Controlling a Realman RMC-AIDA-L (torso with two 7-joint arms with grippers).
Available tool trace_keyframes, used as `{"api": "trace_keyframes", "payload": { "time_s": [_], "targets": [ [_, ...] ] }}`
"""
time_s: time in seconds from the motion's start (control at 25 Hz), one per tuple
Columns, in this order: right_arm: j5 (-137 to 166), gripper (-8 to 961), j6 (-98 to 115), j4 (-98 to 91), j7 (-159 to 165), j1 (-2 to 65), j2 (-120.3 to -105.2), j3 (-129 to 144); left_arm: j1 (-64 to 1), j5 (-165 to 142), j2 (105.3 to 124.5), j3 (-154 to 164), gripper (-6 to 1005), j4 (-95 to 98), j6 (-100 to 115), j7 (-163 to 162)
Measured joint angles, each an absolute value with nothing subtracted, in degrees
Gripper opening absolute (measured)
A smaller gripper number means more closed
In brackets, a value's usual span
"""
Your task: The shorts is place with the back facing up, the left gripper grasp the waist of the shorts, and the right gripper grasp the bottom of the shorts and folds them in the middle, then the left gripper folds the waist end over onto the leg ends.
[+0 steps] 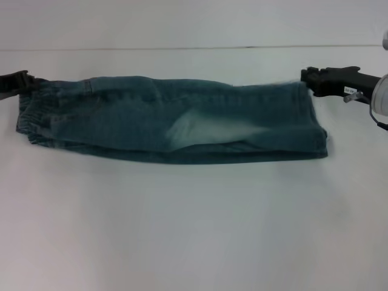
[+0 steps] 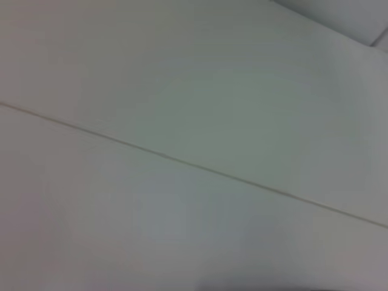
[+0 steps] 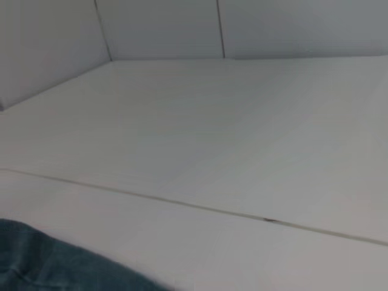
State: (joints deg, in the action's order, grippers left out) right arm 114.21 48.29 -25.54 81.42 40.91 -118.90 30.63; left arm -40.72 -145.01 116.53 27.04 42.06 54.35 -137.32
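Observation:
The blue-green denim shorts [image 1: 176, 121] lie folded lengthwise in a long strip across the white table, with a pale faded patch near the middle. The ruffled waist [image 1: 30, 118] is the strip's left end and the straight bottom hems [image 1: 315, 124] are its right end. My left gripper [image 1: 27, 82] is at the far corner of the waist, touching the fabric edge. My right gripper [image 1: 308, 80], with a small white label, is at the far corner of the bottom hems. A bit of denim [image 3: 48, 267] shows in the right wrist view. The left wrist view shows table and a bit of wall.
The white table [image 1: 194, 230] stretches wide in front of the shorts. A thin seam line [image 1: 182, 47] runs across it behind them. The same seam [image 3: 200, 207] shows in the right wrist view, with white wall panels beyond.

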Motion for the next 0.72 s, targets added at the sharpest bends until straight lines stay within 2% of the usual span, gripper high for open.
{"api": "trace_keyframes", "payload": {
  "time_s": [0.16,0.28,0.52,0.72],
  "targets": [
    [114.3,51,48.1,-25.1,81.7,41.0,-118.91,31.6,-40.4,-145.0,116.73,27.1,212,42.5,54.2,-137.3],
    [114.4,167,47.9,-24.8,81.8,41.0,-118.92,32.0,-40.0,-145.0,116.74,27.1,224,42.5,54.0,-137.3],
    [114.0,421,49.2,-24.7,82.4,40.1,-118.77,31.6,-39.4,-145.0,116.49,27.1,460,42.7,54.2,-137.0],
    [114.0,629,57.4,-27.9,86.4,38.4,-117.97,31.5,-38.5,-145.0,116.39,27.0,698,44.4,55.8,-135.8]
  ]
}}
